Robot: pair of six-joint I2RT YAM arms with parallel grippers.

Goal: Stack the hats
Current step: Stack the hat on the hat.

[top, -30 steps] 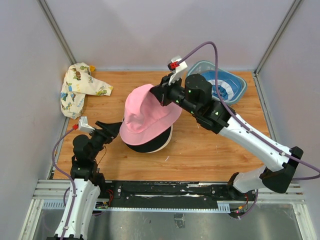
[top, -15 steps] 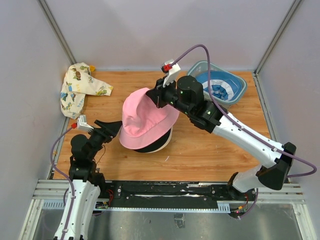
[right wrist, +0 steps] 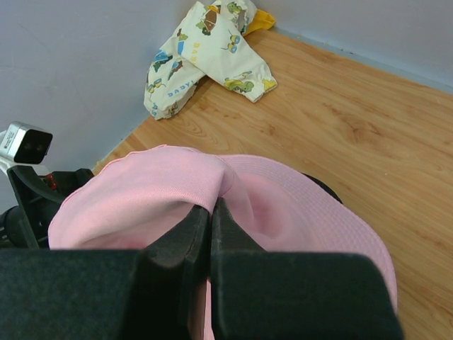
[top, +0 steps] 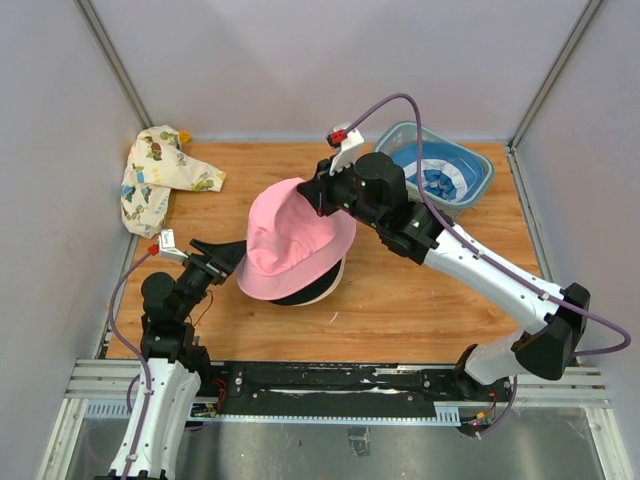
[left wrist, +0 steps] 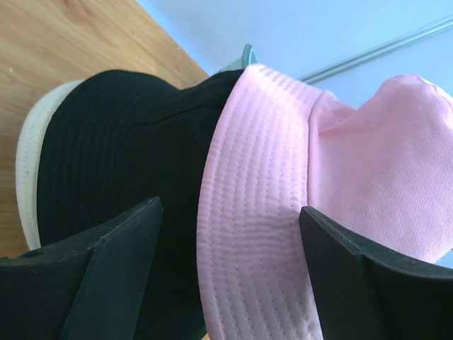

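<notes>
The pink hat sits crown up on the stack in the middle of the tabletop. Its brim droops over the black hat, and the cream hat shows only as a rim at the bottom. The pink crown is drawn up to a peak toward the far edge, so its long axis runs from the near edge to the far edge, leaning slightly right.

My right gripper is pinched tight on a fold of that crown. My left gripper stands wide at the stack's left side, clamping nothing, with the pink brim between its fingers.

Since a second ago the right arm has lowered the crown a little, and the left claw has spread wider.

By my count there are three hats stacked. A blue-and-white hat lies in the one basket at the far right corner, and one printed cloth lies crumpled at the far left corner (hat or not, I can't tell).
</notes>
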